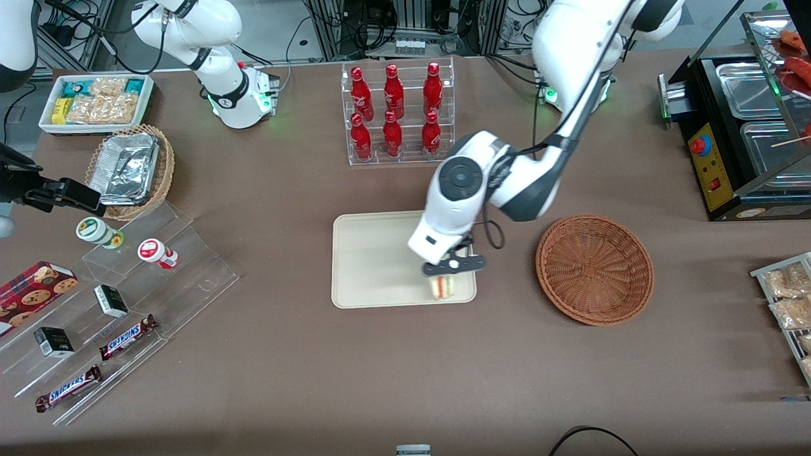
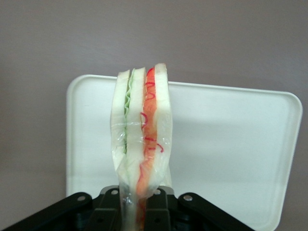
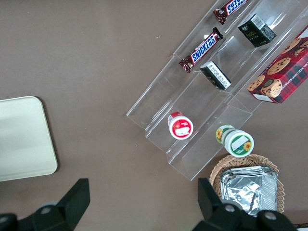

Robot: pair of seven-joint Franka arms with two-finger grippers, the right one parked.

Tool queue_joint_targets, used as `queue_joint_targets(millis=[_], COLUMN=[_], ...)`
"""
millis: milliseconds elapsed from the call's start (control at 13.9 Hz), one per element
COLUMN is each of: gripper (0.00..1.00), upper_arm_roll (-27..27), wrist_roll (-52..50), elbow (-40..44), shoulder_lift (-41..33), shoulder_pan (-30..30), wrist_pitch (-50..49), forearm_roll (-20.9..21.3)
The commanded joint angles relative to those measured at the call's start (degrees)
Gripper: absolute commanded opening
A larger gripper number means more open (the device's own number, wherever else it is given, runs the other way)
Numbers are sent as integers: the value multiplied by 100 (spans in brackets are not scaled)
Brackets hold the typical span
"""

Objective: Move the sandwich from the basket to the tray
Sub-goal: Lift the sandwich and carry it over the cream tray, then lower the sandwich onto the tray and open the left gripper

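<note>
Hovered over the tray's corner nearest the basket: gripper, fingers clamped on the sandwich, well apart from the tabletop's edges.

A high front camera looks steeply down on the whole brown table, with the two robot bases at the farther edge. The left wrist camera sits very close above the gripper, looking along its fingers at the sandwich and the tray below. The right wrist camera looks straight down from higher up on the clear stepped shelf. All three views share the tray.
</note>
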Motion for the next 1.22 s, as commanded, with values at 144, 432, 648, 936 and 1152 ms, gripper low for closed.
queue_joint_targets(millis=[144, 432, 648, 936, 1152], gripper=[8, 9, 10, 15, 56], upper_arm_roll=[51, -1, -10, -10, -10], wrist_roll=[528, 531, 294, -145, -164], elbow=[244, 340, 437, 438, 429], shoulder_lift=[425, 697, 970, 988, 1040], shoulder_pan=[-357, -550, -647, -709, -709], wrist_pitch=[178, 414, 451, 433, 442], forearm_roll=[489, 471, 480, 471, 471])
